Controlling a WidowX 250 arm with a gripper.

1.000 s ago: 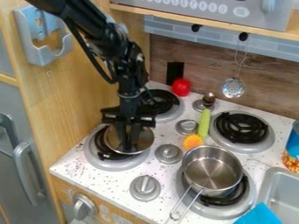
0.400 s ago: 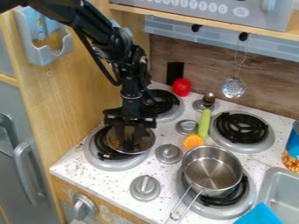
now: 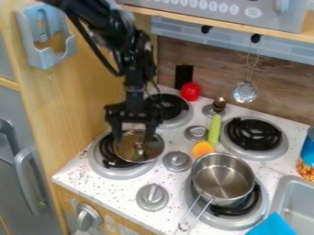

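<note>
The black gripper [image 3: 132, 134] hangs over the front-left burner with its two fingers spread apart and nothing held between them. Just below it lies a round metal lid [image 3: 140, 148] with a small knob near its middle, resting on the burner coil. A steel saucepan [image 3: 223, 179] sits on the front-right burner, its handle toward the front edge. Between the right and left burners are a green and orange toy [image 3: 214, 131] and an orange piece [image 3: 202, 148]. A red object [image 3: 190, 91] stands by the back wall.
Stove knobs [image 3: 177, 161] rise between the burners. A wooden side panel [image 3: 86, 101] borders the stove at left. At right are a sink [image 3: 294, 197], a blue cloth [image 3: 273, 226] and a can [image 3: 306, 158]. A slotted ladle [image 3: 244, 92] hangs at the back.
The gripper's fingers have spread apart from close together over the lid, and the gripper has risen slightly. The lid remains on the burner, its knob now visible.
</note>
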